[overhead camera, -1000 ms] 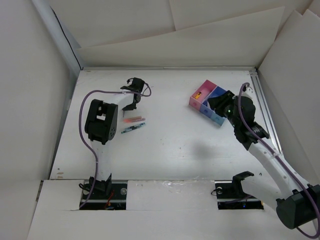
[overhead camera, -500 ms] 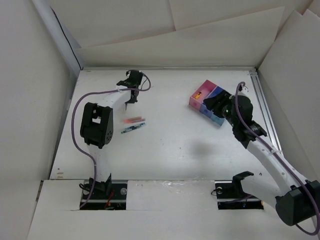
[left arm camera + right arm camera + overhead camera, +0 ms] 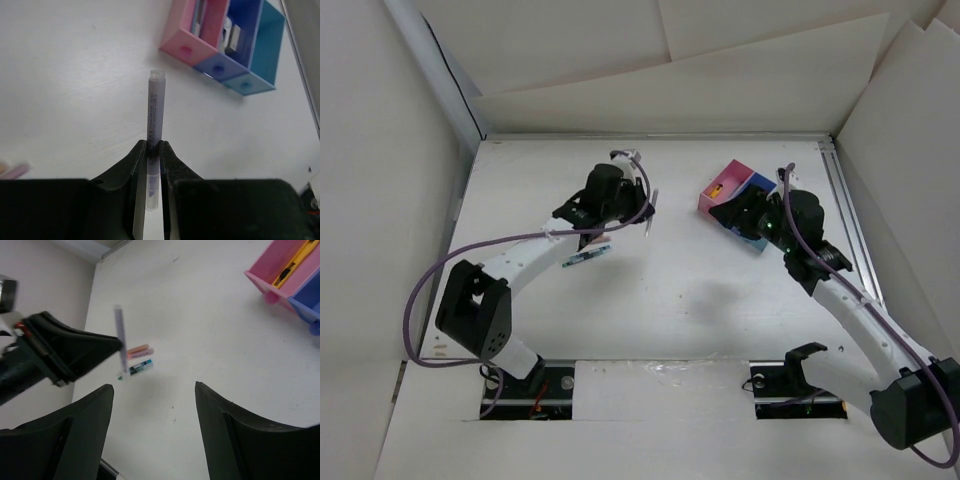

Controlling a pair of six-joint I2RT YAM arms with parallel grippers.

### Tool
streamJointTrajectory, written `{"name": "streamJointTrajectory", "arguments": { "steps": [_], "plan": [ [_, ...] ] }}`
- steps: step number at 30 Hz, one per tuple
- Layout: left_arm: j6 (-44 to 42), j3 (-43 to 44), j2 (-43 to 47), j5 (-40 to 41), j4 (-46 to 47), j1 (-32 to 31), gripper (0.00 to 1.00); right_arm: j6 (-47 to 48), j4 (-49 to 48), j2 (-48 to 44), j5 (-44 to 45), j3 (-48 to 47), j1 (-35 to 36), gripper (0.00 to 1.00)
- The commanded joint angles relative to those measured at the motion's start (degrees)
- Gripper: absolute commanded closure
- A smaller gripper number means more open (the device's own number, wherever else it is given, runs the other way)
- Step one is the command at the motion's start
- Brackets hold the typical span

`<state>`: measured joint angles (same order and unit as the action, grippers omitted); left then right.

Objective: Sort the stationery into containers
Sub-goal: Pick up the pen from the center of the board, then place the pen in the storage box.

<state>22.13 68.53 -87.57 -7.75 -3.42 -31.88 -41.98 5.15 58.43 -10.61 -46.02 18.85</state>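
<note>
My left gripper (image 3: 154, 150) is shut on a grey-blue pen (image 3: 155, 110) and holds it above the table, its tip toward the containers. In the top view the left gripper (image 3: 638, 205) is left of the table's middle with the pen (image 3: 652, 212). The pink (image 3: 187, 37), purple-blue (image 3: 235, 45) and light blue (image 3: 265, 50) boxes stand in a row; the pink one holds pens and a yellow-black piece (image 3: 295, 260), the purple-blue one white erasers. My right gripper (image 3: 152, 385) is open and empty, hovering beside the boxes (image 3: 745, 215). Orange and pink pens (image 3: 137, 350) and a teal pen (image 3: 137, 368) lie on the table.
The white table (image 3: 680, 290) is walled by white boards on the left, back and right. The teal pen (image 3: 585, 256) lies just under the left arm's forearm. A metal rail (image 3: 850, 220) runs along the right edge close to the boxes.
My left gripper has swung from the left toward the middle of the table, carrying the grey-blue pen to the right. The right gripper has shifted slightly left over the boxes.
</note>
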Motion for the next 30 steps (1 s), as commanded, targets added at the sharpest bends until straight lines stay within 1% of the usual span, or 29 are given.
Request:
{"name": "streamJointTrajectory", "arguments": {
  "steps": [1, 4, 5, 10, 12, 15, 16, 19, 20, 24, 25, 27, 30],
  "plan": [
    [7.04, -7.86, -0.06, -10.08, 14.91, -1.77, 1.0, 1.02, -4.0, -2.62, -5.38, -1.7, 0.48, 0.28],
    [7.66, -8.42, -1.8, -11.76, 17.83, -4.67, 1.0, 0.4, -4.62, -3.24, -7.84, -1.09, 1.01, 0.28],
    [7.66, -8.42, -2.51, -12.89, 19.23, -6.42, 1.0, 0.4, -4.62, -3.24, -7.85, -1.09, 1.62, 0.28],
    [8.9, -8.42, -5.07, -17.82, 25.46, -9.34, 1.0, -0.12, -4.62, -3.24, -7.32, -0.57, 1.63, 0.27],
    [9.77, -8.42, -6.2, -20.1, 27.58, -10.04, 1.0, -0.12, -4.62, -2.63, -5.05, -0.56, 2.15, 0.27],
    [10.3, -8.42, -6.21, -20.11, 29.0, -11.36, 1.0, -0.12, -2.25, -1.31, -1.35, -0.56, 2.15, 0.27],
    [10.3, -8.42, -6.21, -20.64, 30.04, -11.36, 1.0, -0.12, -1.29, -1.31, 1.79, -0.56, 2.15, 0.27],
    [11.53, -9.65, -6.21, -22.22, 32.51, -11.36, 1.0, -0.12, 0.57, -0.6, 6.9, -1.09, 2.15, 0.27],
    [11.53, -9.65, -5.6, -23.01, 33.9, -11.36, 1.0, -0.12, 0.57, -0.6, 6.92, -0.48, 2.15, 0.27],
    [12.06, -10.96, -5.07, -24.5, 35.93, -11.36, 1.0, -0.12, 0.57, 0.97, 6.92, -0.47, 2.15, 0.33],
    [12.06, -10.96, -5.07, -24.51, 35.94, -11.36, 1.0, -0.12, 0.57, 1.59, 6.92, -0.47, 2.15, 0.38],
    [11.53, -10.96, -5.07, -25.2, 35.94, -11.36, 1.0, -0.12, 0.57, 2.2, 6.22, -0.47, 2.15, 0.43],
    [11.53, -10.96, -5.59, -25.82, 35.94, -11.36, 1.0, -0.12, 0.04, 3.53, 4.82, -0.47, 2.15, 0.45]
  ]
}}
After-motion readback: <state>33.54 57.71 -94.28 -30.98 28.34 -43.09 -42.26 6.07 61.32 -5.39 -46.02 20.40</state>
